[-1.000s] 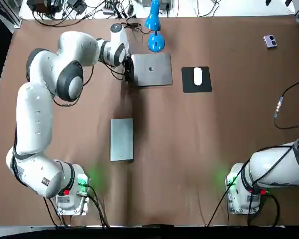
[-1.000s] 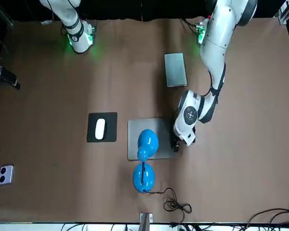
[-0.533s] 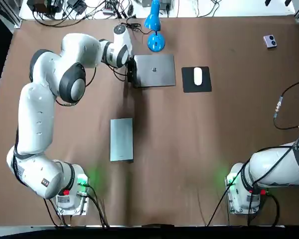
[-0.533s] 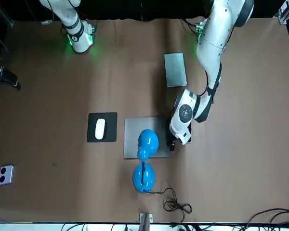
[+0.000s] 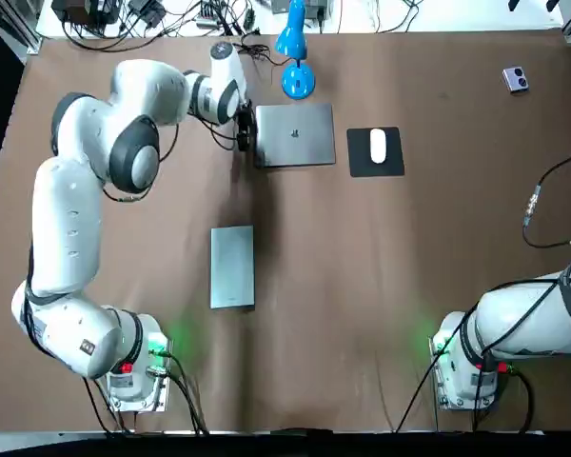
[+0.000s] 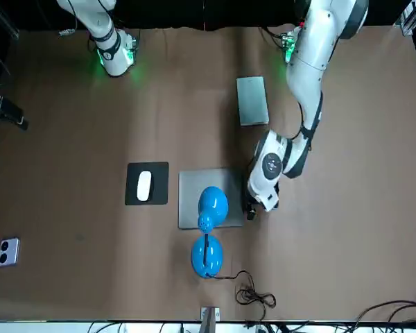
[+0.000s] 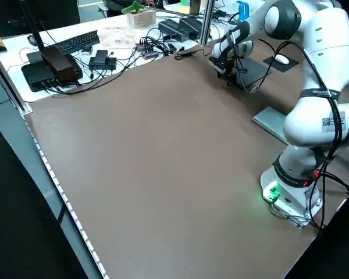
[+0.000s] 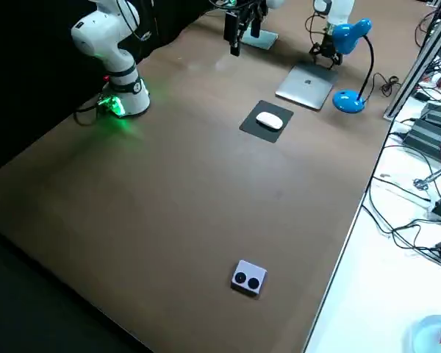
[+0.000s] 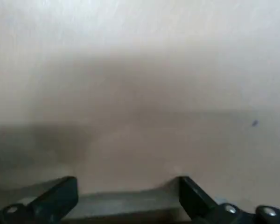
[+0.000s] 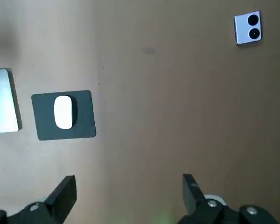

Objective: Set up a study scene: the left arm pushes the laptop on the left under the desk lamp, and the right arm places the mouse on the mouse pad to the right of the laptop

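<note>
Top view, upper centre: closed laptop [image 5: 295, 133] lies just below the blue desk lamp [image 5: 297, 80]. Left hand [image 5: 246, 141] sits just beside its left edge, fingers spread, gripping nothing. Mouse [image 5: 378, 145] rests on mouse pad [image 5: 393, 166], right of the laptop. Right hand [image 10: 128, 186] is parked, fingers apart, empty.

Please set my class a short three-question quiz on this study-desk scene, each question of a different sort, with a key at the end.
1. True or false: the mouse lies on the mouse pad.
2. Where is the left pincer relative to the laptop?
A. Beside the edge that faces away from the mouse pad
B. Beside the edge nearest the mouse pad
C. On top of the lid
3. Fill the gap: the right pincer, raised above the table with its fingers apart, holds ____.

Key: 1 true; 2 A; 3 nothing.
</note>
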